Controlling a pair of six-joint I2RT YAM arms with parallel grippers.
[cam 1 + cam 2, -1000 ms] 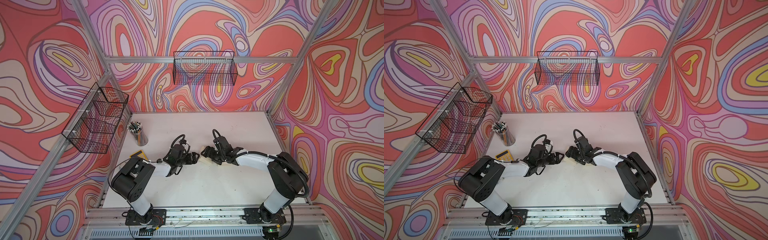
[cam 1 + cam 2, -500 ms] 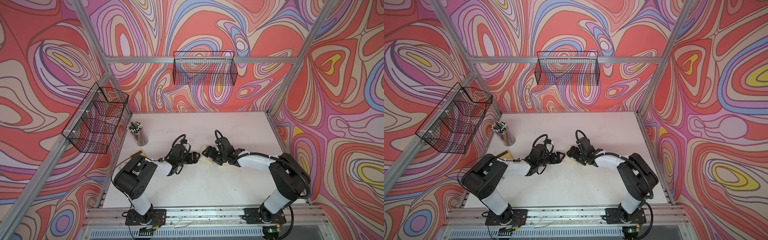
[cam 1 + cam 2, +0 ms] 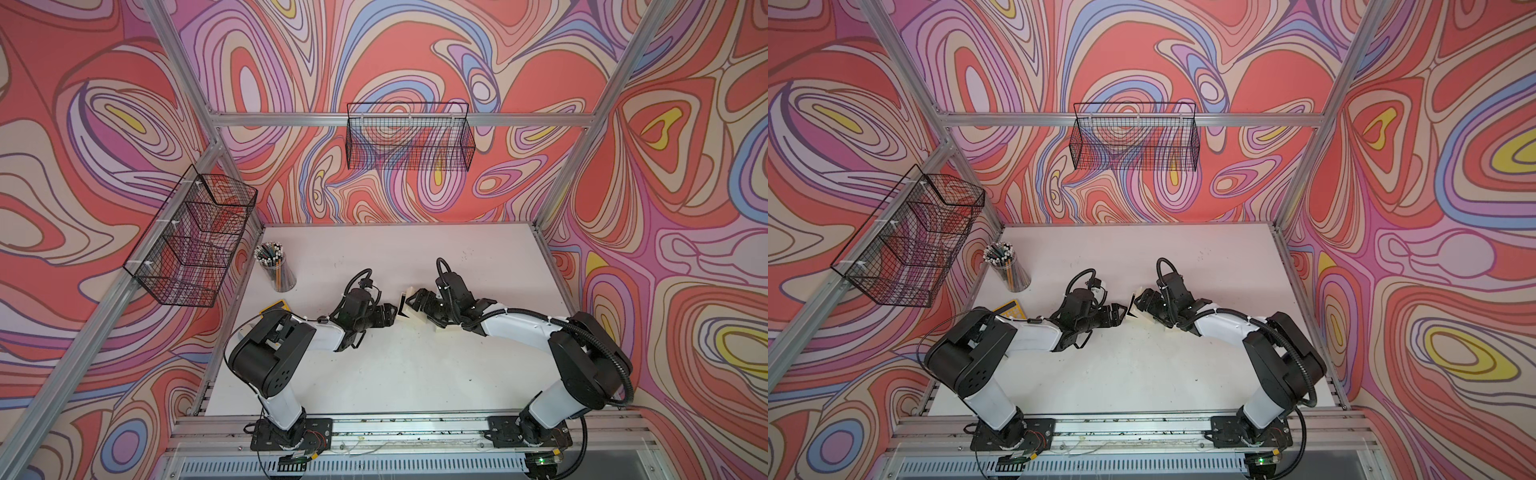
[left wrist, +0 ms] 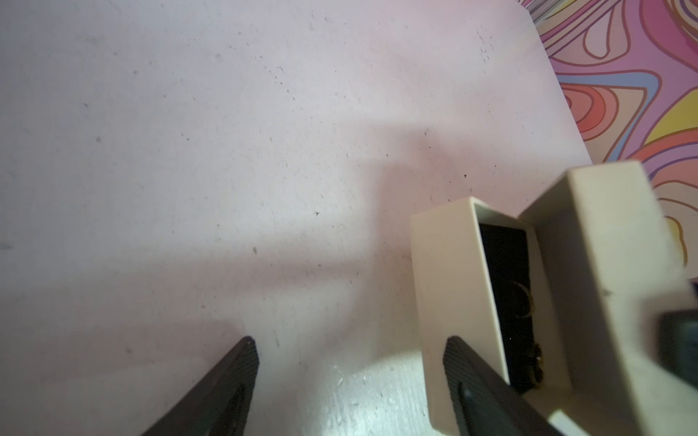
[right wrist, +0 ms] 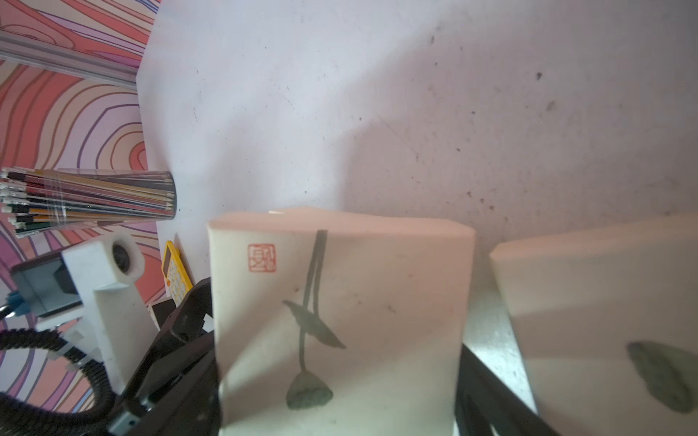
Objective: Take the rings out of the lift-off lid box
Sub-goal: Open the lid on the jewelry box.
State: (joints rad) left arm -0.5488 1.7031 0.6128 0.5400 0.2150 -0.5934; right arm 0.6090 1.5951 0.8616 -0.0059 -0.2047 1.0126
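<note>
While you scan both top views: left gripper (image 3: 390, 318) and right gripper (image 3: 419, 306) face each other over middle of table (image 3: 415, 374), cream box (image 3: 403, 308) between them.

Left wrist view: your left fingers (image 4: 241, 377) spread wide, gripping nothing, one tip just beside box wall. Lid (image 4: 604, 283) tilted up off box. Rings (image 4: 525, 302) lie inside on black lining.

Right wrist view: right gripper clamped on lid, lotus print facing camera. Second cream box (image 5: 604, 321) just beside. Pencil cup (image 5: 94, 196) and yellow calculator (image 5: 173, 271) close together.
</note>
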